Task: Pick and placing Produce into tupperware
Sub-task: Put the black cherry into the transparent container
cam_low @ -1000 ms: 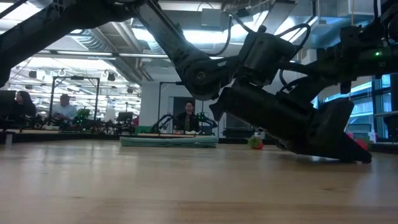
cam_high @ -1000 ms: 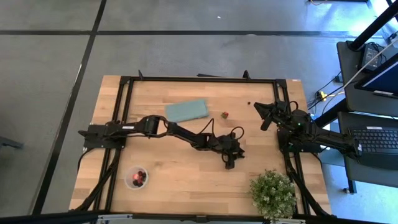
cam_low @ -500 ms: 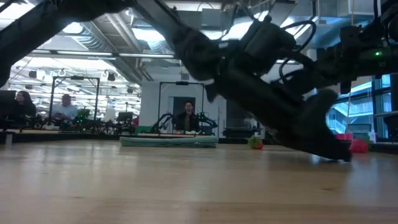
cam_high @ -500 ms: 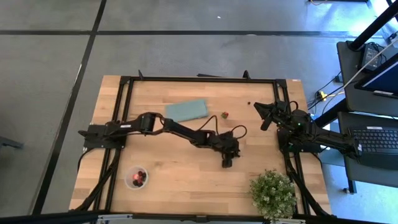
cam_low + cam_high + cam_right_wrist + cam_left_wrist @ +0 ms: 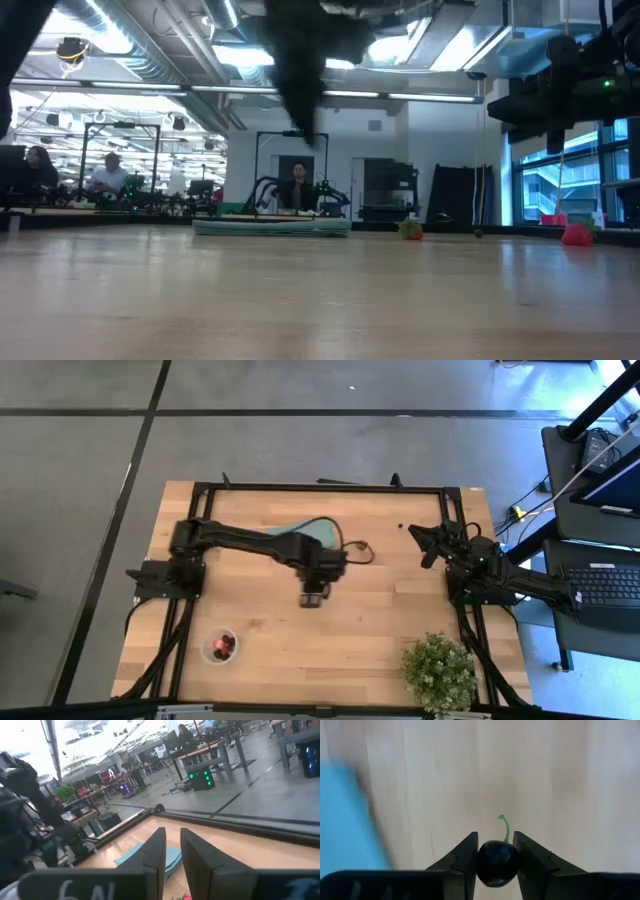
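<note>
My left gripper [image 5: 314, 600] hangs over the middle of the table, pointing down, shut on a dark purple-black cherry [image 5: 497, 863] with a green stem. The tupperware [image 5: 220, 646], a small round clear cup, stands near the table's near-left corner with red and dark pieces inside. A red berry [image 5: 362, 544] and a tiny dark piece [image 5: 400, 527] lie toward the far right. My right gripper [image 5: 421, 546] waits at the right edge, its fingers [image 5: 159, 851] a narrow gap apart, holding nothing. My left gripper pinches the dark cherry's round body [image 5: 497, 851] between its two fingers [image 5: 465, 860], one on each side. The fingers come from above, pointing down at the table. The green stem [image 5: 505, 827] sticks out past the fingertips. The cherry is lifted clear of the wood.
A flat teal-blue rectangle [image 5: 322, 526] lies toward the far edge, partly under my left arm. A bushy green potted plant [image 5: 438, 672] stands at the near-right corner. A black frame [image 5: 320, 488] runs along the table's edges. People sit at desks in the room behind [image 5: 300, 185].
My left gripper has risen from the table right of centre and swung toward the table's left, carrying the dark cherry up with it. In the low view it has left the tabletop. The arm has drawn back over the teal rectangle.
</note>
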`<state>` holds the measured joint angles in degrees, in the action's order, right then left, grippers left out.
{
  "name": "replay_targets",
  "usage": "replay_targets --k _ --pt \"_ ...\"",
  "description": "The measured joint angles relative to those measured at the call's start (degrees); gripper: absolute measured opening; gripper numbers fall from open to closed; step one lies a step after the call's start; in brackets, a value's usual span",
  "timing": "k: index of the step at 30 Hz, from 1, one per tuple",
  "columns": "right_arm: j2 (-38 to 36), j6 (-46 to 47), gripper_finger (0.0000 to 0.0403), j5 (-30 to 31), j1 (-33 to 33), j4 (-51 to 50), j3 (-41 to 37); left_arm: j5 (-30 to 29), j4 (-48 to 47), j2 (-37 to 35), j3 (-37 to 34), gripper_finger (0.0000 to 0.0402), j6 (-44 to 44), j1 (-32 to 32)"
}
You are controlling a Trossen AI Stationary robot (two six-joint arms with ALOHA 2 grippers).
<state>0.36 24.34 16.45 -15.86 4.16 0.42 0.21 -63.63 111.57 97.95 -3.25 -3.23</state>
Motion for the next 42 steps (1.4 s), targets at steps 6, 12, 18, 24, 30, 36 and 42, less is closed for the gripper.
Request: replay_targets --k 6,12,18,24,30,36,42 --pt "0.0 3.99 0.0061 -0.02 0.07 0.37 0.01 0.85 -12.64 -8.83 0.05 0.01 -7.46 -6.14" --pt "0.0 6.07 0.0061 -0.2 0.07 0.37 -0.01 1.16 -19.91 -15.67 0.15 0.0103 -21.17 -14.94" --pt "0.0 9.65 0.0061 -0.75 0.08 0.21 -0.02 -0.07 -26.53 -18.06 0.15 0.0097 -36.61 -23.72" --pt "0.0 10.5 0.0061 -3.88 0.21 0.22 -0.02 -0.69 -26.36 -18.3 -3.53 0.0115 -47.68 -32.48" --pt "-0.02 12.9 0.0061 -4.24 1.06 0.22 0.01 1.13 -21.23 -21.23 -14.17 0.0097 -58.72 -39.81" --pt "-0.02 14.49 0.0061 -4.13 2.01 0.23 -0.02 1.3 -5.78 -25.33 -26.96 0.0111 -65.64 -42.33" --pt "-0.02 14.6 0.0061 -4.09 3.07 0.26 0.01 5.07 0.51 -25.4 -35.88 0.0112 -65.78 -42.38"
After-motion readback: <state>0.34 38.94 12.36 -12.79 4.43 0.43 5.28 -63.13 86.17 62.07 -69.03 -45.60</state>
